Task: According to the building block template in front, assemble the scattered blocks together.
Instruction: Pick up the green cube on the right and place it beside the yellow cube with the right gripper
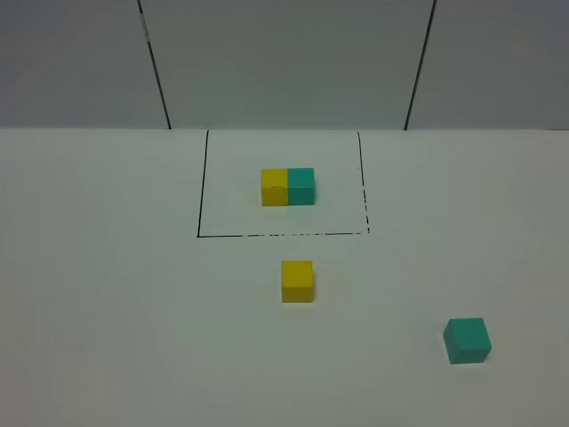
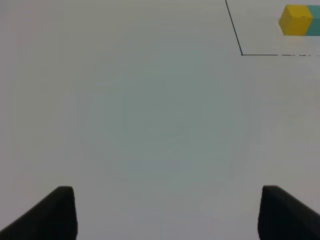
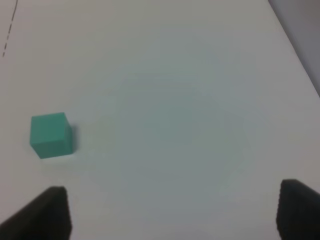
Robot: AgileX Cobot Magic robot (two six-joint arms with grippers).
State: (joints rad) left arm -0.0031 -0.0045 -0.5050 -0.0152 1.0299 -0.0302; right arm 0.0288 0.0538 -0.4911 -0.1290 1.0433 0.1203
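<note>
The template (image 1: pixel 287 187) is a yellow cube joined to a teal-green cube inside a thin black drawn rectangle (image 1: pixel 202 196) at the table's back middle; its yellow half also shows in the left wrist view (image 2: pixel 296 20). A loose yellow cube (image 1: pixel 297 281) sits just in front of the frame. A loose teal-green cube (image 1: pixel 468 340) lies at the front right and shows in the right wrist view (image 3: pixel 49 135). My left gripper (image 2: pixel 167 215) is open over bare table. My right gripper (image 3: pixel 172 215) is open, with the teal-green cube ahead of one finger. Neither gripper appears in the exterior high view.
The white table (image 1: pixel 107 311) meets a grey panelled wall (image 1: pixel 284 62) at the back. The table's edge shows in the right wrist view (image 3: pixel 295 45).
</note>
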